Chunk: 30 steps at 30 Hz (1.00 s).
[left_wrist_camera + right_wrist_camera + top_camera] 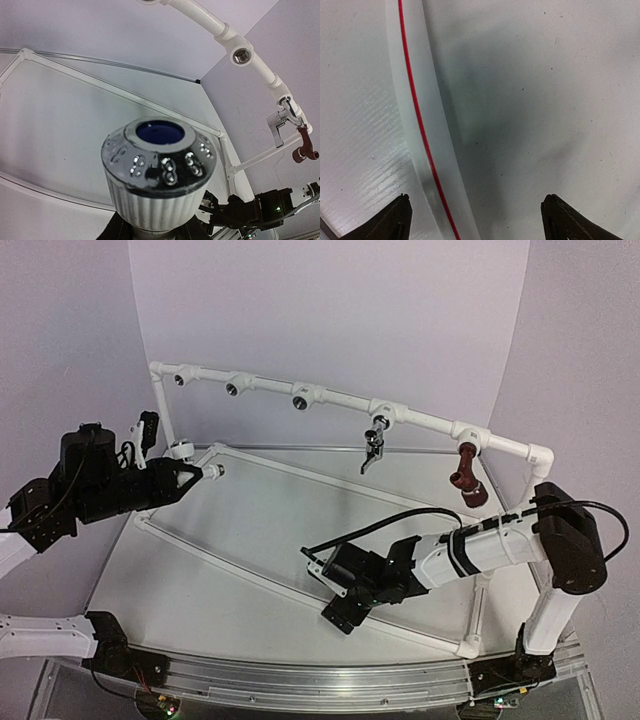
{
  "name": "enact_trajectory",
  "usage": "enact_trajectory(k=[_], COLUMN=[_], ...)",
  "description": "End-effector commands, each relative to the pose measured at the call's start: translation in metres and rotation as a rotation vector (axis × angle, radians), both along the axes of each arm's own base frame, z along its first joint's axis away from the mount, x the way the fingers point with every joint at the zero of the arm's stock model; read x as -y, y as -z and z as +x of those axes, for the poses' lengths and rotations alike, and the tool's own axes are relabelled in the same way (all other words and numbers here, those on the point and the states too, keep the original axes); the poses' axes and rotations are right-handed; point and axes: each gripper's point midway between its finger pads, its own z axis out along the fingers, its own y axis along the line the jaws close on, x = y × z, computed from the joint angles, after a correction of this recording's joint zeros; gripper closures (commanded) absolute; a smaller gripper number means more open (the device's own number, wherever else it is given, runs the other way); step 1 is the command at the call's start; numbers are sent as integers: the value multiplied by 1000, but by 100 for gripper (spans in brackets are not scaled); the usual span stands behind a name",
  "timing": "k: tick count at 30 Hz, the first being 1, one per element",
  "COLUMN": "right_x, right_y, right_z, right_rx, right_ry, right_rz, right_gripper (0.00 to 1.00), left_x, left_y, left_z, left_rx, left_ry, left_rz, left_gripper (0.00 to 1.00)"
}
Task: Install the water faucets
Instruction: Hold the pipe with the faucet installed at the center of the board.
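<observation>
At my left end effector (200,474): white faucet (157,175) clamped, ribbed body, grey rim, blue bore, held over tabletop (250,530). Silver faucet (374,446), red-brown faucet (466,476) hang from pipe frame (340,398). Right end effector (477,220) spread wide, empty.

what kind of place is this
Probably a robotics lab test bench: plain backdrop panels, a PVC pipe frame with a silver faucet fitted as a mock-up, and the left gripper holding a white faucet.
</observation>
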Motion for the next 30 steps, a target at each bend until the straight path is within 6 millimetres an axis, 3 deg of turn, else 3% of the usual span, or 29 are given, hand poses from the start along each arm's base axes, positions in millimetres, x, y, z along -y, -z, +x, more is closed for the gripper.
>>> enact_trajectory(k=[1, 8, 12, 17, 23, 25, 29, 30], right_x=[-43, -86, -105, -108, -97, -93, -92, -92], right_y=[-22, -15, -4, 5, 21, 22, 17, 15], right_z=[-4, 8, 21, 35, 31, 29, 27, 28], right_rx=[-41, -33, -42, 17, 16, 11, 7, 12], right_ry=[-60, -125, -115, -98, -107, -105, -92, -83], right_rz=[234, 301, 327, 302, 270, 279, 308, 317], right_gripper=[17, 21, 32, 32, 32, 42, 74, 79], left_x=[13, 11, 11, 14, 21, 25, 34, 35], left_y=[-39, -46, -48, -49, -58, -63, -72, -73], left_z=[-2, -7, -7, -7, -1, 3, 9, 10], left_rx=[85, 102, 100, 97, 116, 126, 142, 146], left_ry=[67, 82, 78, 89, 98, 106, 119, 121], left_rz=[-83, -98, -110, -111, -99, -92, -80, -76], left_gripper=[100, 100, 100, 100, 100, 100, 100, 100])
